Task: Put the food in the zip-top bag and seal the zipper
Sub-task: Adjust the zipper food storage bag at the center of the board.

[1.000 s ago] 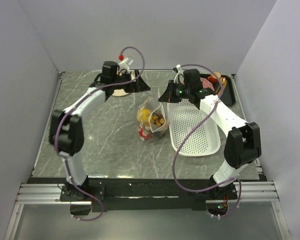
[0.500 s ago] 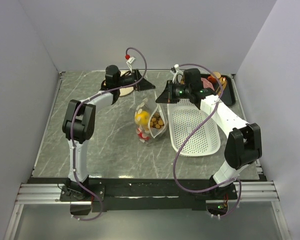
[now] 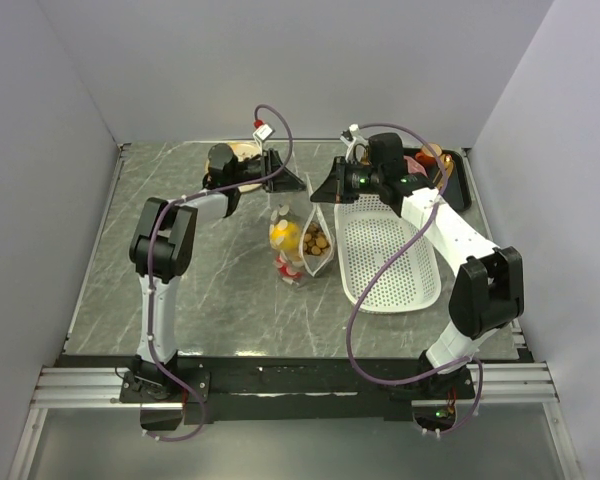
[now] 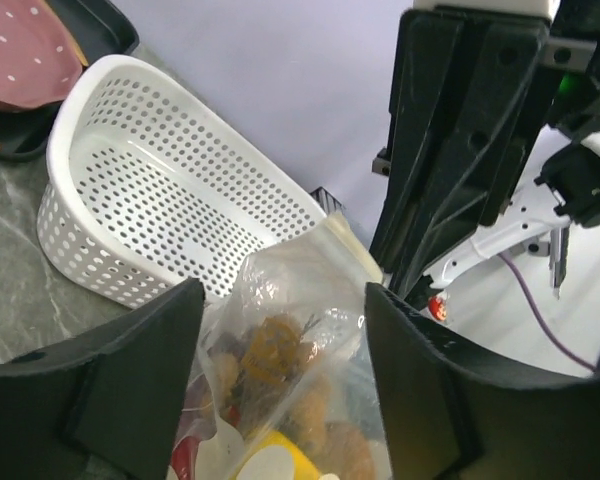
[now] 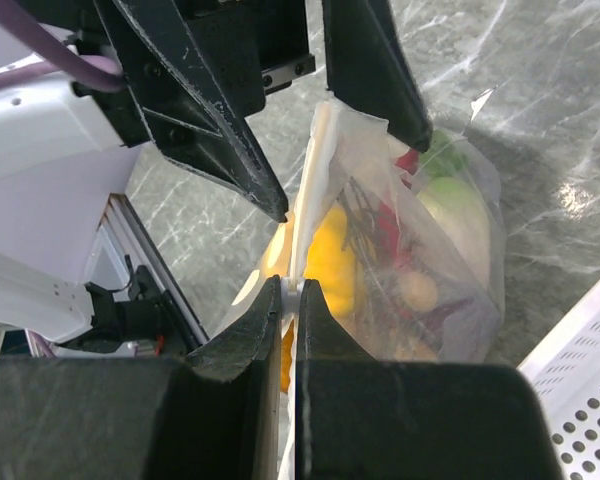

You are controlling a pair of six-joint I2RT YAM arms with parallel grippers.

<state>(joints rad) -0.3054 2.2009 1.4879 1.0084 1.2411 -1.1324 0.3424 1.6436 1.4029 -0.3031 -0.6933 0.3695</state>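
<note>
The zip-top bag (image 3: 302,245) stands upright mid-table, holding the food: a yellow fruit (image 3: 285,236), brown nuts (image 3: 316,241) and red pieces (image 3: 288,264). My right gripper (image 5: 292,292) is shut on the zipper (image 5: 316,150), the white strip along the bag's top edge, partway along it. My left gripper (image 4: 285,375) is open and straddles the bag (image 4: 300,330) from the far end. Its fingers (image 5: 215,120) stand on either side of the strip and do not press it. In the overhead view both grippers, left (image 3: 281,178) and right (image 3: 332,190), meet above the bag's mouth.
A white perforated basket (image 3: 390,262) lies right of the bag and close to it (image 4: 160,215). A black tray (image 3: 458,180) with a pink plate (image 4: 20,55) sits at the back right. A tan round object (image 3: 242,152) lies behind the left wrist.
My left arm has shifted slightly right near the bag's top, its jaws narrowing a little. The right gripper has kept its hold on the zipper.
</note>
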